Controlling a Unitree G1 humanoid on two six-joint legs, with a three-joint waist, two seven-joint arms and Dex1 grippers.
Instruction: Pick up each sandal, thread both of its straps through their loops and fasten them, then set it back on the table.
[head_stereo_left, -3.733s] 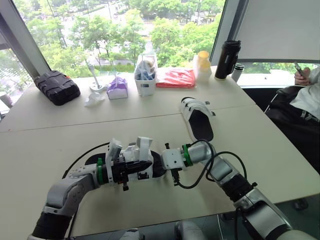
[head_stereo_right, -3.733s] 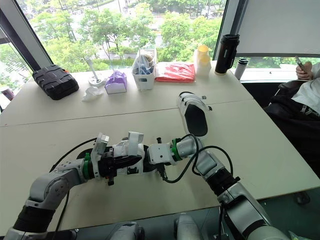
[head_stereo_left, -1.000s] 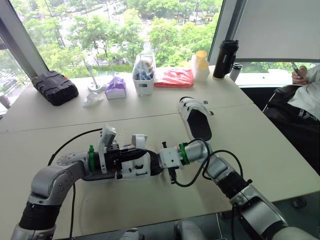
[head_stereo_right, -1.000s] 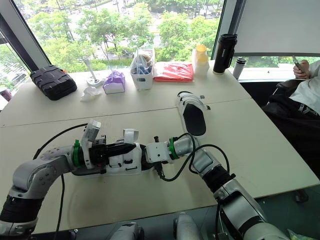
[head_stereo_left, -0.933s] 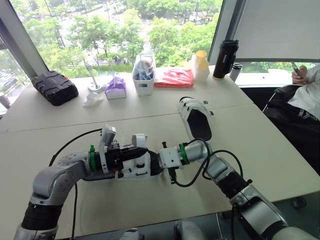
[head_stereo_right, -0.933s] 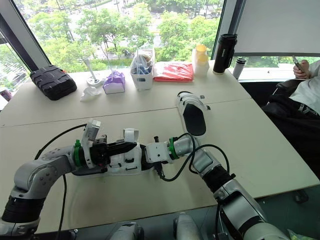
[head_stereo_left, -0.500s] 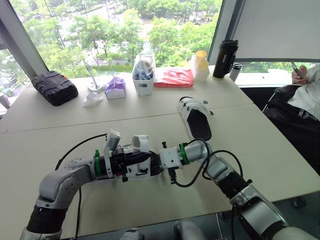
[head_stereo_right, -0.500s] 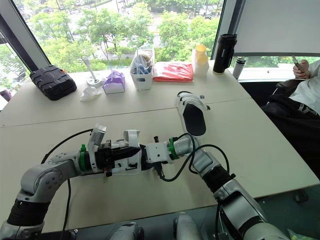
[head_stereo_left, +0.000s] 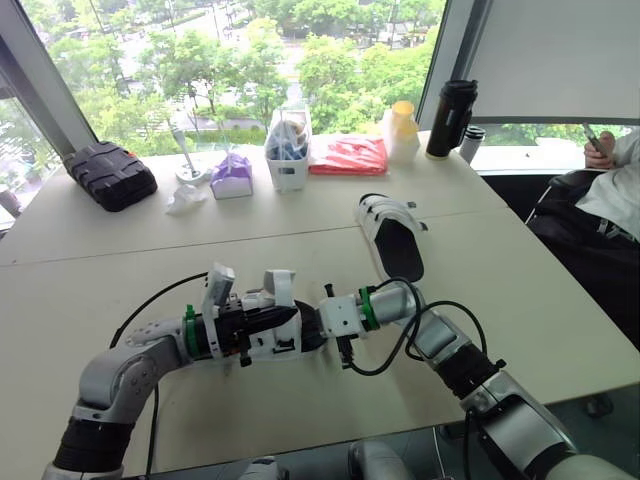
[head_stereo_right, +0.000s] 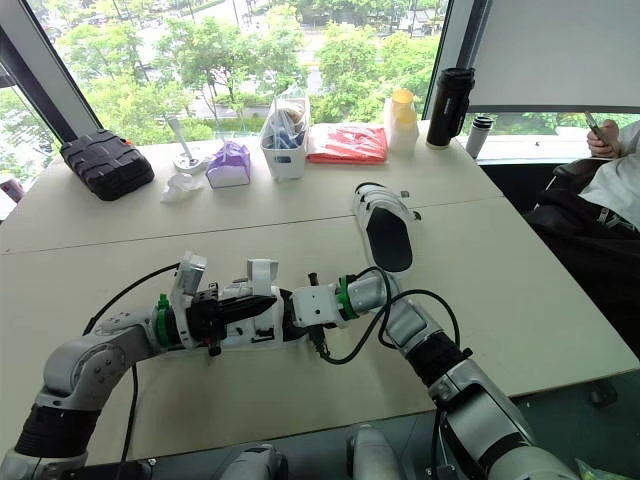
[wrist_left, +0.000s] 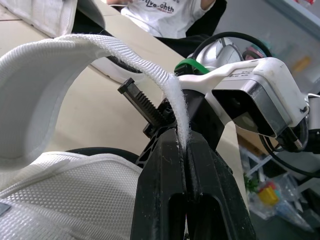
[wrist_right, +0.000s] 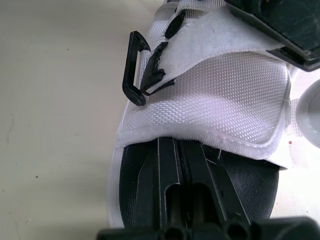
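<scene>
Strap (wrist_left: 100, 47) seemingly in left end effector (wrist_left: 181, 145)

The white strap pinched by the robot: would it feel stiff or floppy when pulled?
Probably floppy: the strap curves in a loose arch from the sandal up to the left gripper, which is shut on its tip. Its woven webbing looks thin, so it is likely light. Its fuzzy edge may cling rather than slide.

Left claw (wrist_left: 182, 145), pinching the white woven sandal strap (wrist_left: 75, 45), now sits slightly higher over the beige tabletop (head_stereo_left: 300, 240) (elbow tucked in).
</scene>
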